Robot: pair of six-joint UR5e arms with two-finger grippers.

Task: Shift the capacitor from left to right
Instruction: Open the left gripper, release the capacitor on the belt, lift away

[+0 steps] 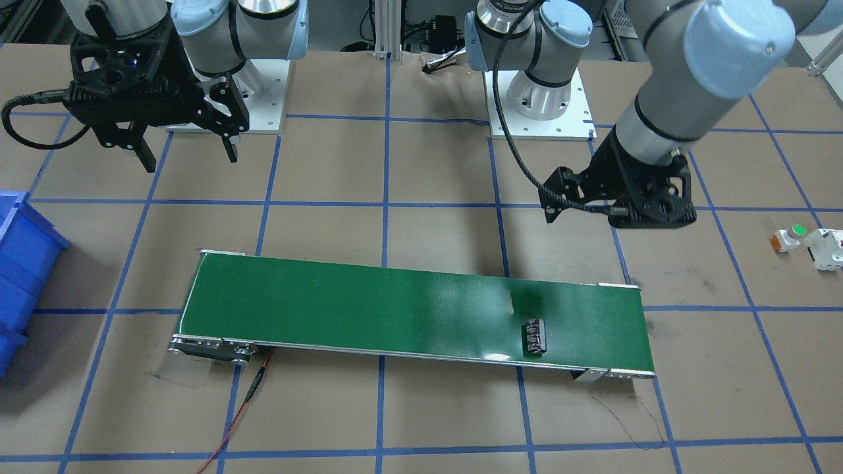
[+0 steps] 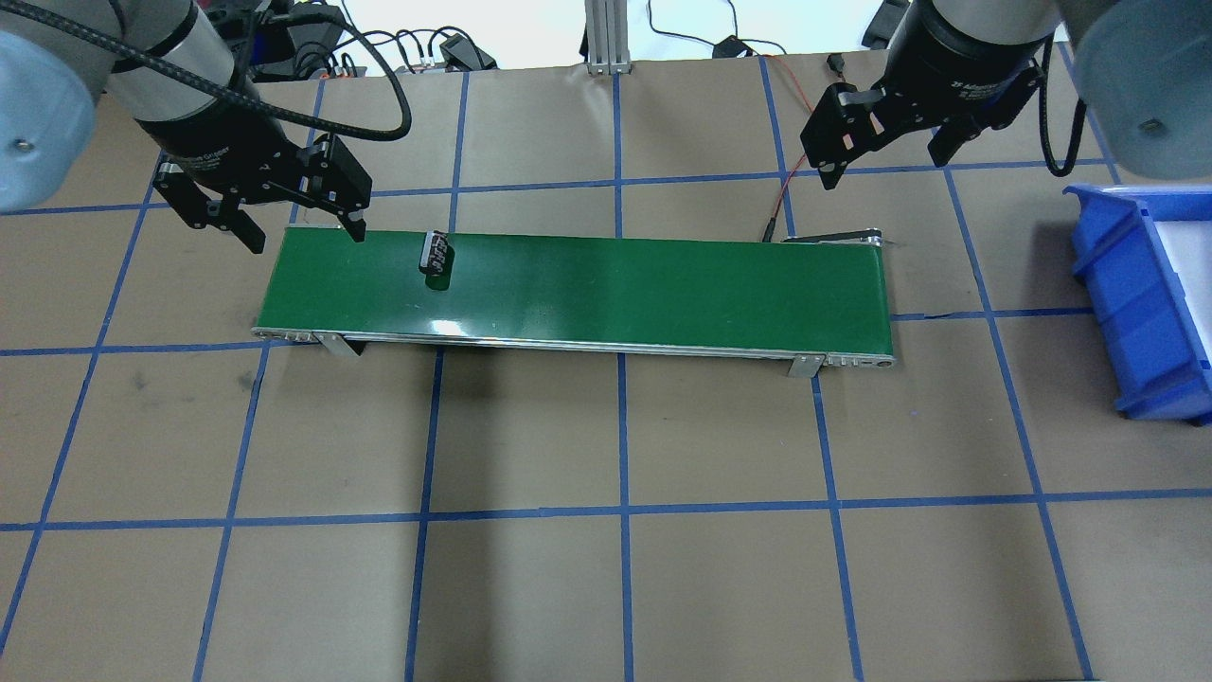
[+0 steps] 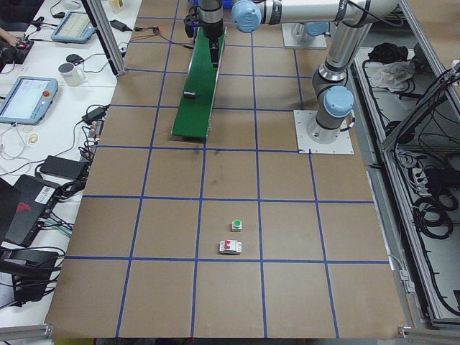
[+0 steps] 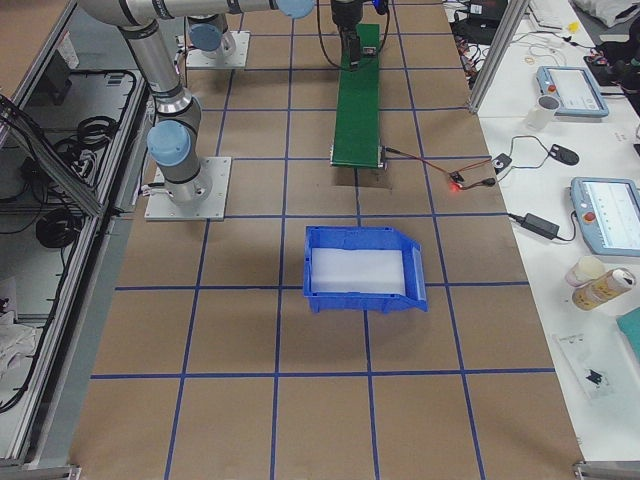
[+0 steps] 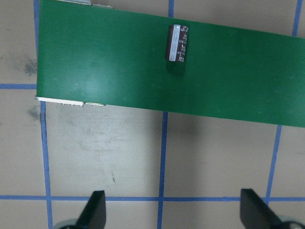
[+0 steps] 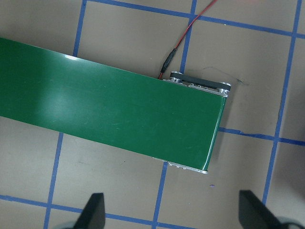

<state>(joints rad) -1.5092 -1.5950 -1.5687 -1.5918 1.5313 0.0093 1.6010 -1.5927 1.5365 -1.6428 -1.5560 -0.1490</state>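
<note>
Overhead exterior: capacitor [image 2: 436,254] lies on its side on the green conveyor belt [image 2: 663,284] near its left end, presumably so the belt can carry it right toward the blue bin [image 2: 1136,284]; left gripper [image 2: 305,237] hovers high, just off the belt's near edge, jaws wide and empty, in line with the part but not touching it. Left wrist-mounted: both fingertips [image 5: 95,212] sit spread over bare table, the capacitor well ahead of them. Right wrist-mounted: right gripper [image 6: 172,212] is wide and empty above the belt's right end, no capacitor visible; judged poised to receive.
</note>
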